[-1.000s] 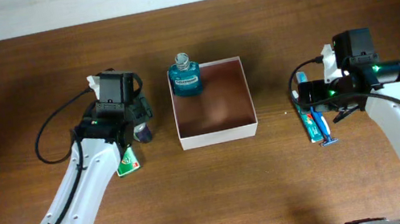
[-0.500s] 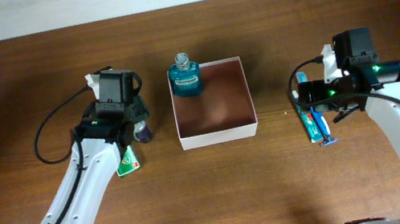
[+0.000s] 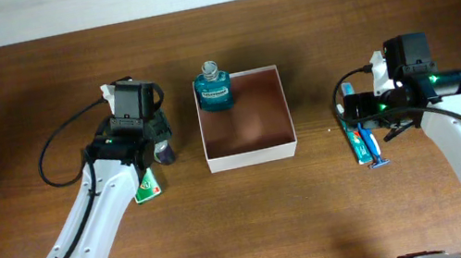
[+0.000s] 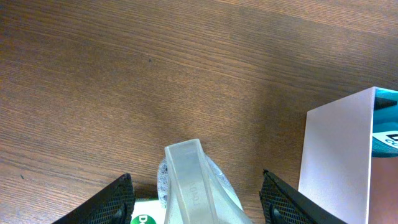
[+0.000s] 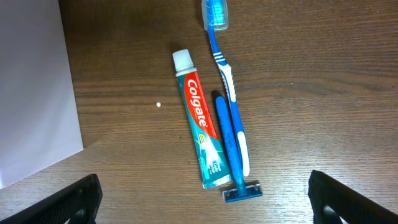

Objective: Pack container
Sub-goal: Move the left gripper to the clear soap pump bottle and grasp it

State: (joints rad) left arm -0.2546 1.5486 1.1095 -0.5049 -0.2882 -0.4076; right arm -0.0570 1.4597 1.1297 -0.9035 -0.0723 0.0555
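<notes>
My left hand (image 4: 196,190): jaws wide apart, straddling a clear plastic item (image 4: 189,177) on the desk (image 4: 124,74), nothing gripped. My right hand (image 5: 204,186): also spread, hovering over toothpaste (image 5: 200,127), toothbrush (image 5: 227,81) and razor (image 5: 231,149). The container (image 3: 244,113) sits mid-desk between both arms, with a blue bottle (image 3: 213,90) at its back-left corner. I judge it light, thin-walled and easily nudged. I'd pinch one wall at the rim, gently, since it may buckle.

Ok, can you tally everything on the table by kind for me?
Square white-walled container: 1
Teal liquid bottle: 1
Red-and-green toothpaste tube: 1
Blue-and-white toothbrush: 1
Blue razor: 1
Green-and-white packet: 1
Translucent plastic item: 1
Total: 7
</notes>
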